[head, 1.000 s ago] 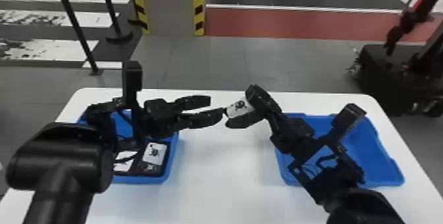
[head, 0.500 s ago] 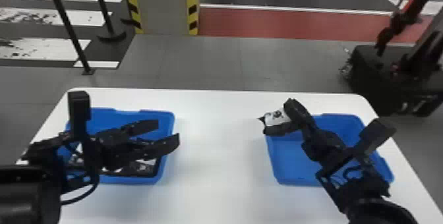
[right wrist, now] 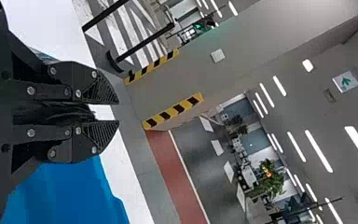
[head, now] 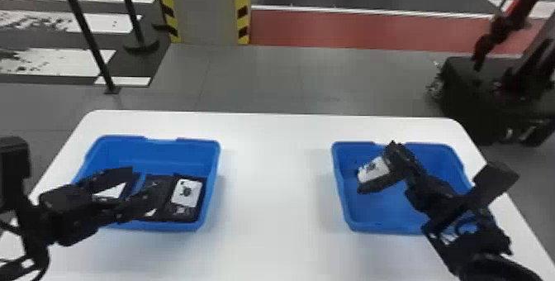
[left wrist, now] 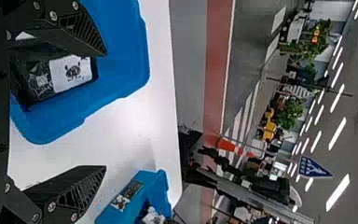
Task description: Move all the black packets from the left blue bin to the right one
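Hanging over the left blue bin (head: 159, 154), the left claw (head: 142, 186) is spread wide, near flat black packets (head: 186, 193) lying inside. Across from me, the right claw (head: 375, 167) pinches one black packet (head: 373, 169) above the right blue bin (head: 382, 214). They look light, soft, perhaps slippery; I'd grip them deep across the middle.

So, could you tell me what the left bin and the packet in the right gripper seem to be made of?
The left bin looks like moulded plastic with a satin finish, from its even blue and rounded corners. The packet could be plastic film or coated foil, slightly glossy: its black surface shows folds and faint sheen.
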